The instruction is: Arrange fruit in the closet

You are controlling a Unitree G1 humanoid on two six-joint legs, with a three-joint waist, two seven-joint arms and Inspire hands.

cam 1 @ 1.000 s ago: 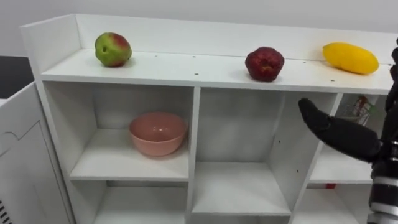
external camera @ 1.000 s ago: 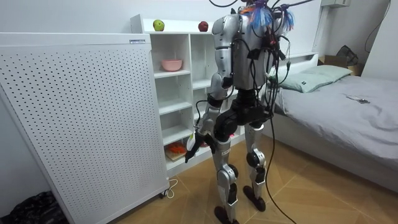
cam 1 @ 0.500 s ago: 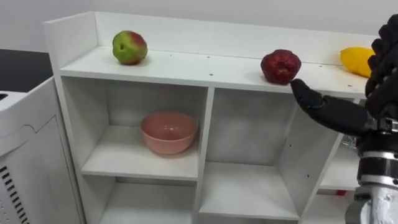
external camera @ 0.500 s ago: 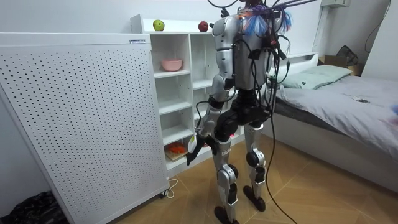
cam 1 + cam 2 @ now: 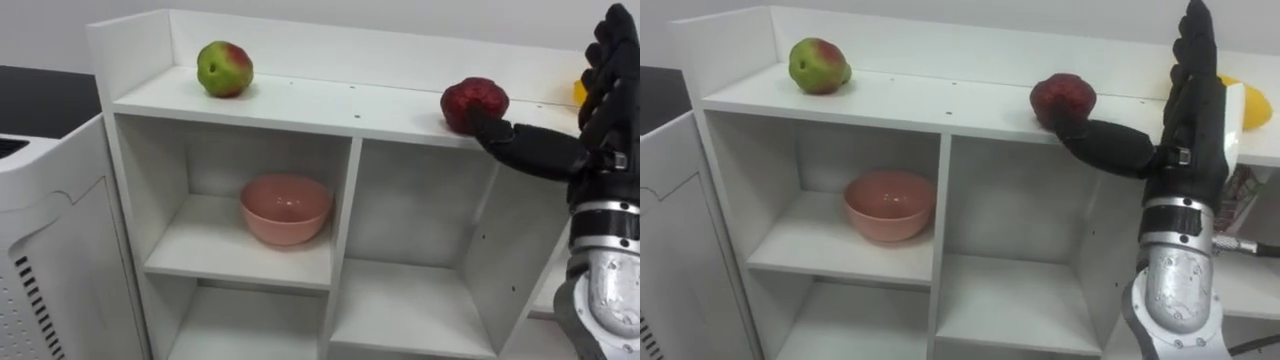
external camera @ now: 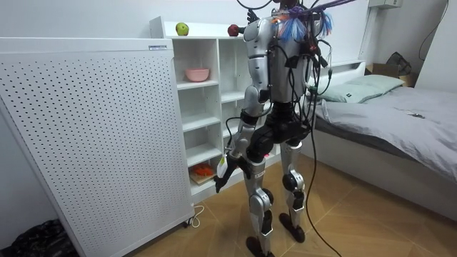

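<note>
The robot stands upright on the wooden floor, facing a white closet [image 5: 300,100] of open compartments, with a bed [image 6: 400,121] behind it on the room view's right. A white perforated panel [image 6: 86,135] stands against the closet on the room view's left.

All the fruit lies on the closet's top shelf. A green-and-red apple [image 5: 224,68] sits near the left end. A dark red apple [image 5: 474,100] sits well apart from it, above the middle compartment. A yellow fruit [image 5: 1252,105] lies further right, partly hidden behind the raised hand. In the upper left compartment a pink bowl [image 5: 286,208] stands upright, on the right part of its shelf and close to the divider.

The right hand [image 5: 1190,140] is raised in front of the top shelf. Its fingers [image 5: 1196,50] are straight and point upward, held together, grasping nothing. Its thumb [image 5: 1105,148] stretches out sideways to the left, and its tip lies against the lower front of the dark red apple, appearing to touch it.

The left hand [image 6: 221,171] hangs low beside the robot's thigh in the room view, level with the closet's lower shelves. Its fingers are straight and open.
</note>
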